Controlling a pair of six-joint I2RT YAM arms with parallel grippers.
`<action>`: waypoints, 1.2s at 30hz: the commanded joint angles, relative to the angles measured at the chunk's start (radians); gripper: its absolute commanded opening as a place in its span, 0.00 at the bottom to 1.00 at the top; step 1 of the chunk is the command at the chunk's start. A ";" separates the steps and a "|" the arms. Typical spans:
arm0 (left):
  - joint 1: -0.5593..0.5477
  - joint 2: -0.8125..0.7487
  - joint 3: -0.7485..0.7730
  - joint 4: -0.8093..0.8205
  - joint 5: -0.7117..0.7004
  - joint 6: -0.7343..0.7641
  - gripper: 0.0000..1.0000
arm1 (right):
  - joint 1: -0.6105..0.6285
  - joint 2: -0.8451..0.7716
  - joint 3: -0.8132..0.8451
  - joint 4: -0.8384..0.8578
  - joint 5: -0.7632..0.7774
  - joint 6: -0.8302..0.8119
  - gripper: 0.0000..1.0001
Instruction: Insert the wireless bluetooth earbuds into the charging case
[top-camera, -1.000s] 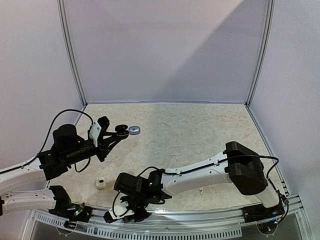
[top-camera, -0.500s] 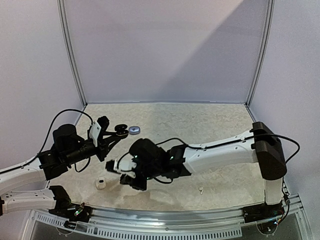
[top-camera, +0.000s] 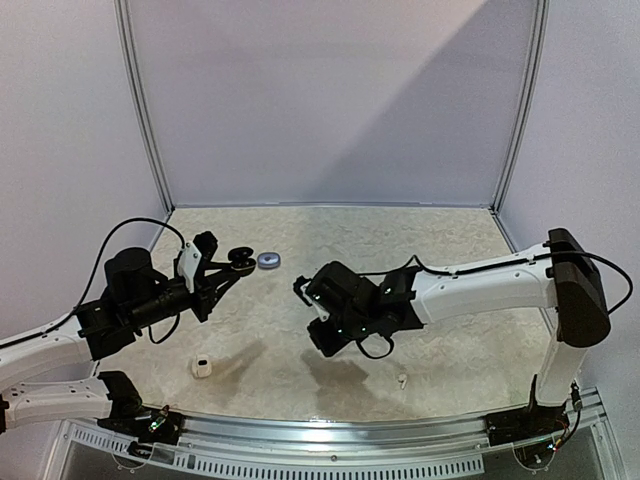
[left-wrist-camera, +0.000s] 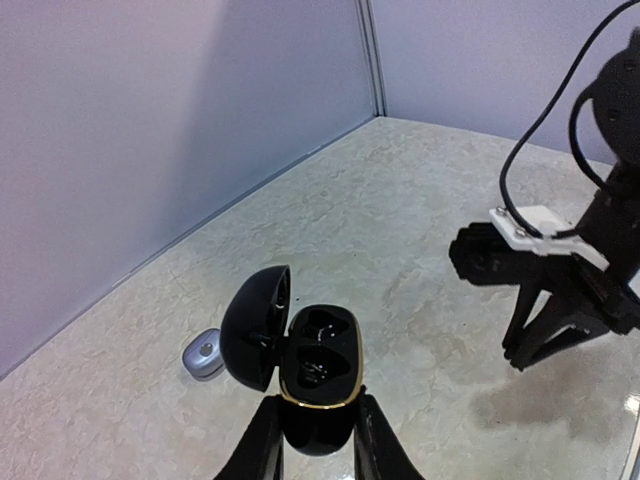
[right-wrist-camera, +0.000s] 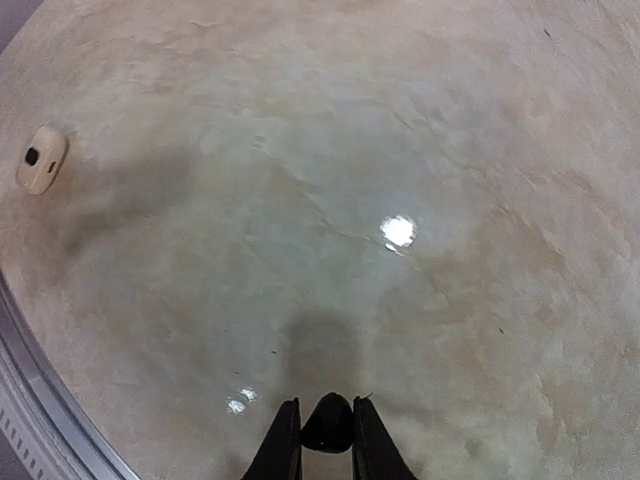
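Your table (top-camera: 400, 240) is a beige, marbled slab, glossy enough to throw back bright spots of light and to carry soft shadows under both arms. Plain pale lilac walls (top-camera: 330, 100) close it in at the back and both sides, metal posts (top-camera: 140, 110) stand in the far corners, and a slotted metal rail (top-camera: 400, 425) runs along the near edge. Your left claw (left-wrist-camera: 318, 412) is clamped on the black case (left-wrist-camera: 320, 365), holding it off the table over the left side with its lid swung open to the left and the gold-rimmed wells facing up. Just beyond it a grey bud (left-wrist-camera: 203, 355) lies flat on the table, towards the back left. Your right claw (right-wrist-camera: 325, 408) is pinched on a black bud (right-wrist-camera: 328, 428), hanging over the middle of the table, to the right of the case and apart from it. A white earbud case lies on the near left of the table, and a white speck (top-camera: 401, 380), too small to identify, lies near the rail on the right.
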 joint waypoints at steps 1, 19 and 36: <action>0.020 -0.010 -0.010 0.012 0.002 0.013 0.00 | -0.063 -0.040 0.026 -0.274 -0.052 0.187 0.12; 0.058 0.003 0.001 0.000 0.015 0.012 0.00 | -0.257 0.236 0.202 -0.627 -0.353 0.286 0.09; 0.077 0.021 0.004 -0.004 0.029 0.009 0.00 | -0.296 0.160 0.317 -0.707 -0.257 0.078 0.51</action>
